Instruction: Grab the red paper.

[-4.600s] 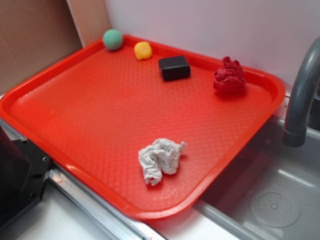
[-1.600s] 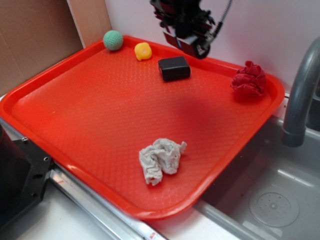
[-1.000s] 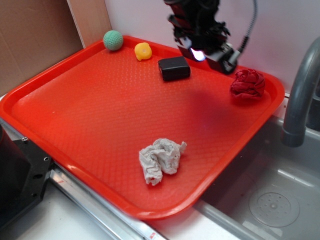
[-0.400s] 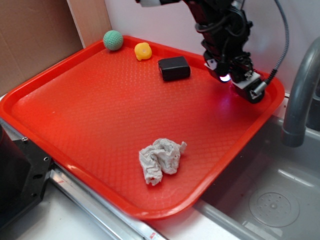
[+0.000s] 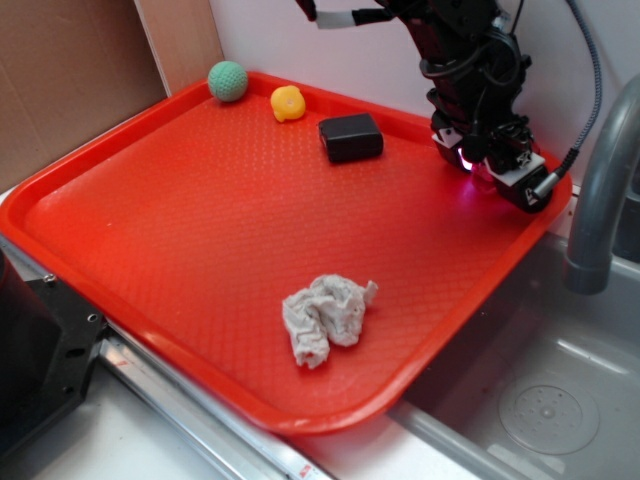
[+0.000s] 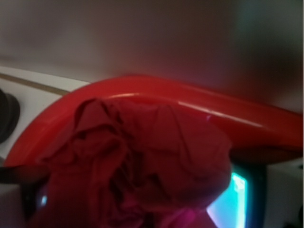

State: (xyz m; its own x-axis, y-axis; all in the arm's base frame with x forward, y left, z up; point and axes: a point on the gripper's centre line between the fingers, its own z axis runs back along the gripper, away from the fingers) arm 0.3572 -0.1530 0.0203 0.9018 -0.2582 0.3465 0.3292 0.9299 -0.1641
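Note:
The red paper (image 6: pixel 142 156), a crumpled dark crimson wad, fills the lower middle of the wrist view, lying against the orange-red tray's raised rim (image 6: pixel 156 92). My gripper (image 6: pixel 137 204) is open with the wad between its jaws; a cyan-lit finger pad (image 6: pixel 237 202) shows at the wad's right, while the left finger is only a dark shape. In the exterior view the gripper (image 5: pixel 490 170) is down in the far right corner of the tray (image 5: pixel 200 200), and it hides the red paper there.
On the tray lie a white crumpled paper wad (image 5: pixel 327 315), a black block (image 5: pixel 350 137), a yellow piece (image 5: pixel 287 102) and a green ball (image 5: pixel 228 80). A grey faucet (image 5: pixel 600 200) and sink (image 5: pixel 540 400) stand right of the tray; the wall is just behind the gripper.
The arm came in from the top, moved right and came down into the far right corner over the red paper. The paper earlier shifted right toward the tray rim.

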